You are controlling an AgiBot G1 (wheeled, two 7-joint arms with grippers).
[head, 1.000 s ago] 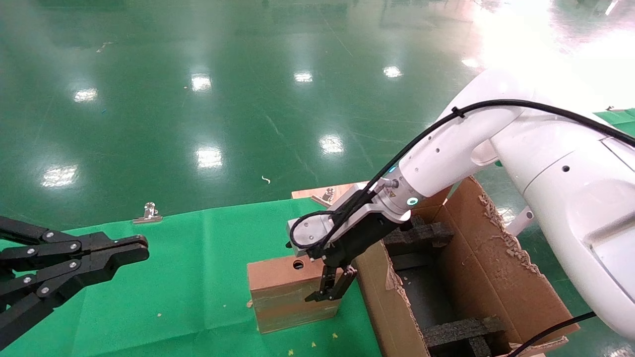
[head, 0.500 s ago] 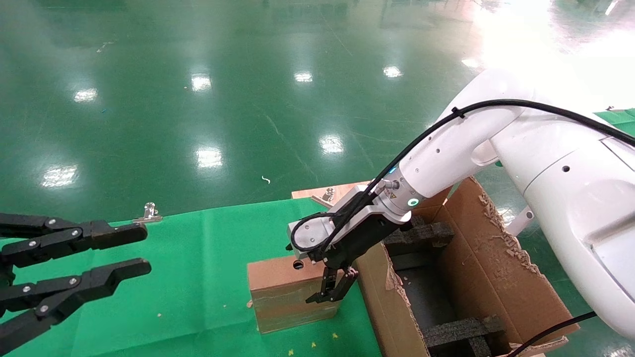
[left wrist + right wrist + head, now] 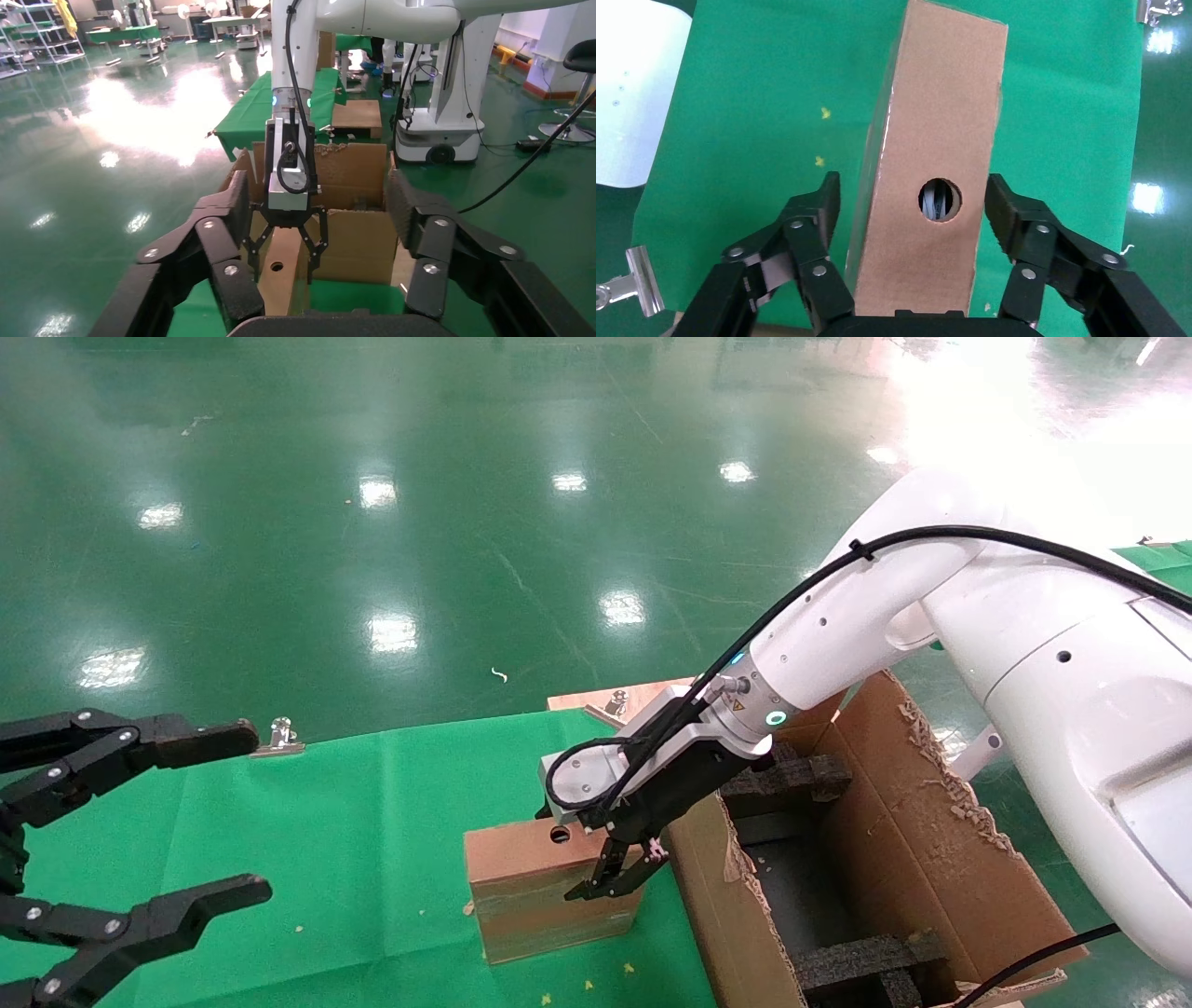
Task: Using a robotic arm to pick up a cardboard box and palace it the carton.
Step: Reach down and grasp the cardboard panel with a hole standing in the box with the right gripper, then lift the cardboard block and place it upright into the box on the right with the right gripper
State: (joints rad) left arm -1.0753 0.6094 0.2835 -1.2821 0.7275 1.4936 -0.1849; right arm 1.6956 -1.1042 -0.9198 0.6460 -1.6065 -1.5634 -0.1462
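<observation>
1. Head view: the cardboard box (image 3: 549, 887) stands on the green surface (image 3: 372, 840), just beside the outer wall of the carton (image 3: 894, 840), which has ragged flaps and black foam blocks (image 3: 792, 775) inside. The right end effector (image 3: 610, 877) of the robotic arm (image 3: 875, 617) is lowered over the end of the box that is near the carton. Its fingers are spread, and no grasp is visible. The left end effector (image 3: 200, 822) is at the left side above the surface, well apart from the box, with its two fingers wide apart and holding nothing. A metal clip (image 3: 279, 736) sits on the far edge of the surface.

2. Left wrist view: the released left end effector (image 3: 316, 232) frames the scene. Farther off, the right end effector (image 3: 287, 246) hangs over the box (image 3: 284, 270), in front of the carton (image 3: 351, 203).

3. Right wrist view: the box (image 3: 933, 168) lies between the open fingers (image 3: 814, 225) of the right end effector (image 3: 912, 203). A small gap shows at the left side. The round hole (image 3: 940, 200) faces the camera.
</observation>
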